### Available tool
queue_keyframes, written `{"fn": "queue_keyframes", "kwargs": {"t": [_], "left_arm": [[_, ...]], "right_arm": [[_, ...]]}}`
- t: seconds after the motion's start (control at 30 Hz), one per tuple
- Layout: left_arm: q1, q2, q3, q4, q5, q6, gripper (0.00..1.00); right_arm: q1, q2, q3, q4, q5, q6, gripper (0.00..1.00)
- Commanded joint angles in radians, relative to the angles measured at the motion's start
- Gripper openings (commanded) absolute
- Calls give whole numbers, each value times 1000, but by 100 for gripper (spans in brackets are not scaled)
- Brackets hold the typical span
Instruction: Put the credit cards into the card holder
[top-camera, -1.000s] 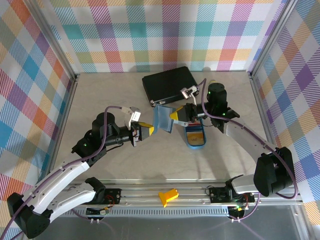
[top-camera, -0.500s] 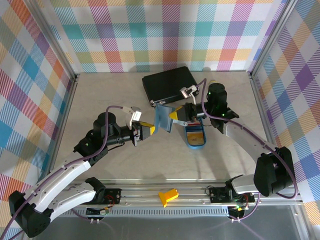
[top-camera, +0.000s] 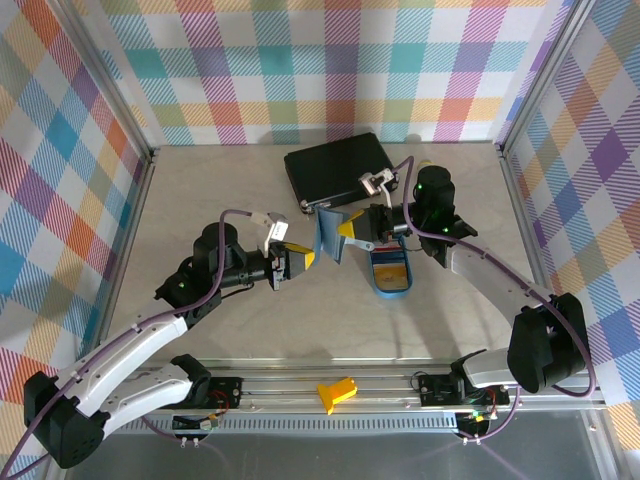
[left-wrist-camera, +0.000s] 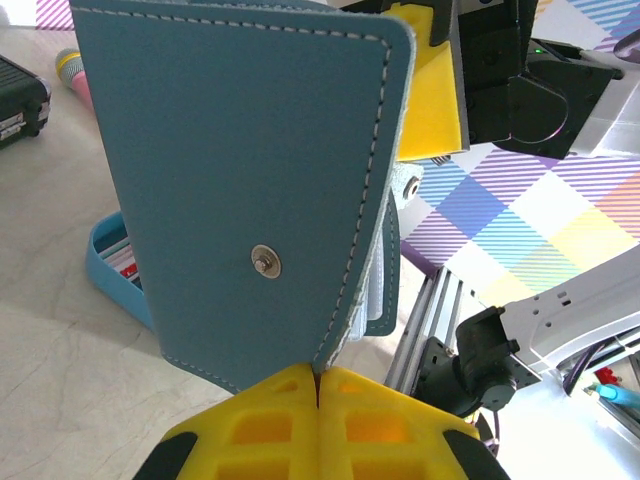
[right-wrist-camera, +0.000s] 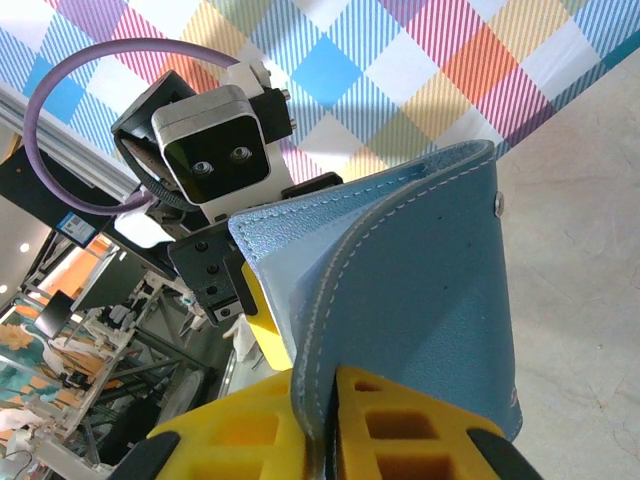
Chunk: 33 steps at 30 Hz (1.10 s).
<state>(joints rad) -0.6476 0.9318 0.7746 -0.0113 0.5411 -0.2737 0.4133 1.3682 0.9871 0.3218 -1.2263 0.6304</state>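
The card holder (top-camera: 328, 238) hangs in the air above the tabletop (top-camera: 250, 200), between the two arms, and it is folded partly open. The left jaws are closed fully on the edge of one flap. The right jaws are closed on the edge of the other flap, so both arms hold it together. The credit cards (top-camera: 388, 270) lie in the blue oval tray (top-camera: 388, 295), which rests on the tabletop just beside the holder, on the right arm's side. I judge that the step in hand is spreading the holder to show its pockets, and no card is taken yet. Next, one arm probably must release its flap and reach to the tray, while the other keeps the holder steady and open.
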Motion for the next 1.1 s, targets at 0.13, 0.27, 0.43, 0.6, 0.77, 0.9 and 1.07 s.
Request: {"fn": "queue_keyframes", "kwargs": {"t": [0.13, 0.27, 0.43, 0.6, 0.77, 0.9, 1.07], "left_arm": [[-11, 18, -14, 22, 25, -15, 0], [-11, 16, -12, 21, 16, -16, 0], [-11, 4, -12, -22, -63, -22, 32], [-6, -27, 0, -150, -192, -13, 59], [5, -76, -14, -233, -290, -21, 59], [11, -76, -42, -247, -293, -57, 58], [12, -58, -123, -180, -256, -117, 56]], "right_arm": [[12, 15, 4, 69, -21, 8, 10], [14, 7, 31, -80, 36, -73, 4], [41, -23, 107, -488, 397, -238, 0], [166, -6, 202, -846, 931, -221, 0], [287, 109, 296, -1104, 1289, -131, 0], [315, 179, 309, -1127, 1285, -89, 0], [316, 238, 306, -1059, 1124, -78, 0]]}}
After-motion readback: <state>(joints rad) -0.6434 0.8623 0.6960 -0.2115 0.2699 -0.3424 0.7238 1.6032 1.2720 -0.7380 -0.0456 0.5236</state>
